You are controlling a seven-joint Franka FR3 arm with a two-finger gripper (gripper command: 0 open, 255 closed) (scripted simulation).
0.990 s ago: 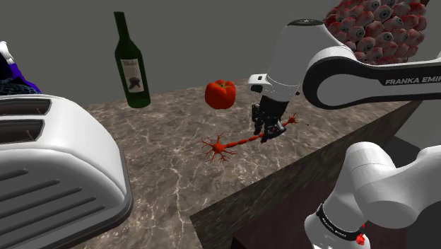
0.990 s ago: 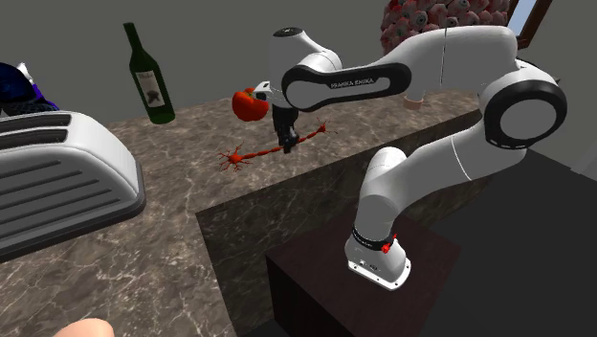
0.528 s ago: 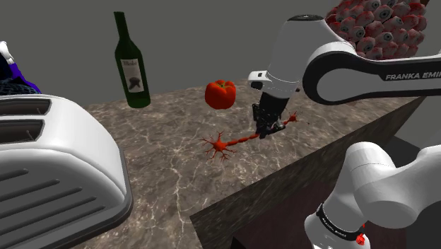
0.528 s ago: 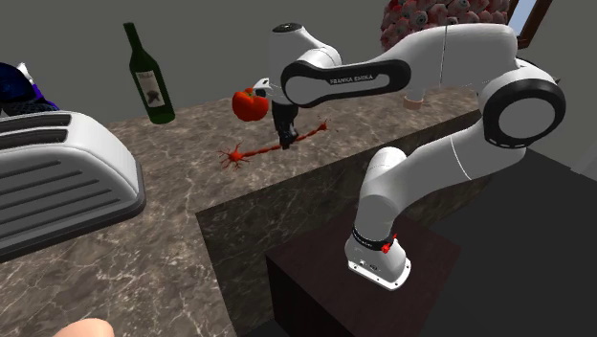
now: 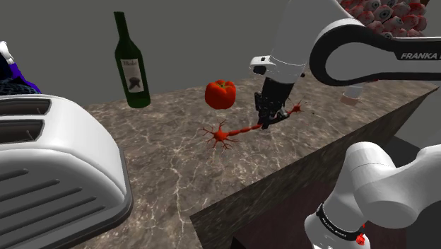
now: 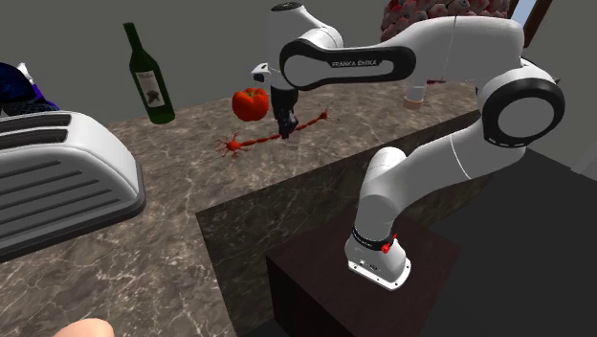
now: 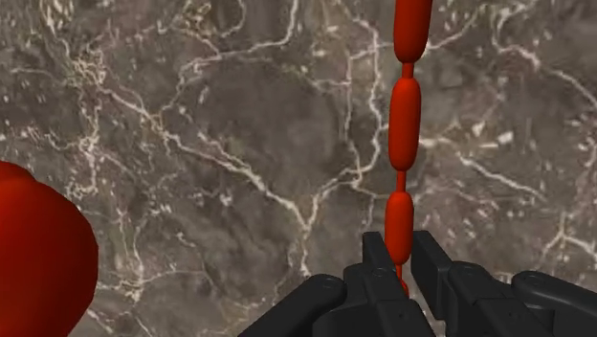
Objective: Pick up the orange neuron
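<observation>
The orange-red neuron [image 5: 237, 131] is a thin beaded stalk with a spiky star-shaped head [image 5: 220, 136] at one end and small branches at the other. It hangs above the dark marble counter [image 5: 177, 170], tilted with the spiky head lower. My black gripper [image 5: 267, 122] is shut on its stalk near the branched end. In the second exterior view the gripper [image 6: 285, 131] holds the neuron [image 6: 258, 140] clear of the counter. In the wrist view the beaded stalk [image 7: 403, 124] runs away from my fingers [image 7: 378, 263], which clasp it.
A red bell pepper [image 5: 220, 93] sits just behind the neuron, also seen as a red shape [image 7: 38, 254] near the gripper. A green wine bottle [image 5: 131, 64] stands at the back. A big white toaster [image 5: 53, 177] is at the shoulder view's left. The counter edge [image 5: 297, 170] drops off near the stand.
The gripper has risen with the neuron clasped in it. The neuron has left the counter and now hangs higher, near the bell pepper's level.
</observation>
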